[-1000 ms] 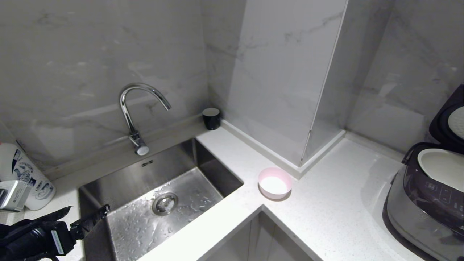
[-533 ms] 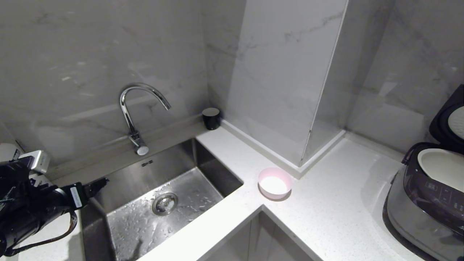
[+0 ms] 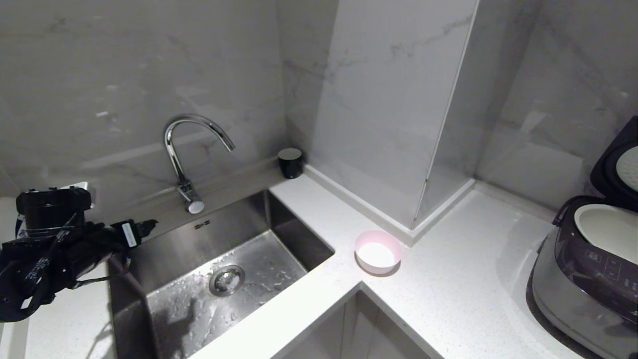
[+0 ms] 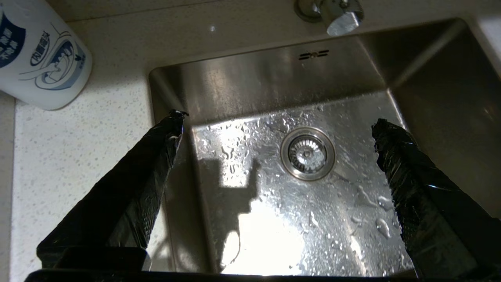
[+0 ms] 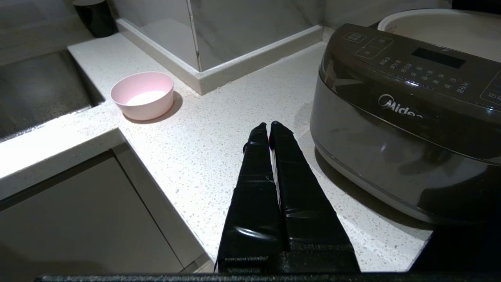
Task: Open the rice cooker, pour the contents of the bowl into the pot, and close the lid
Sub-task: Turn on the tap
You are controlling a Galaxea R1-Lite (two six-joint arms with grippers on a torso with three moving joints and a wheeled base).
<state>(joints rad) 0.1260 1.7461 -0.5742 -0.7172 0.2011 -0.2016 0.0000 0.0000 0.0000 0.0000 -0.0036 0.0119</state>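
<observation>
Our left gripper, jaws wide and empty, has risen from the low corner to hang over the sink, so we judge the reach for the bowl is starting. The bowl stands on the counter, well apart to the gripper's right. The rice cooker already stands open beyond it.

White counter, bowl, rice cooker

A home kitchen: steel sink with tap, speckled white countertop, marble-look walls, rice cooker.
</observation>
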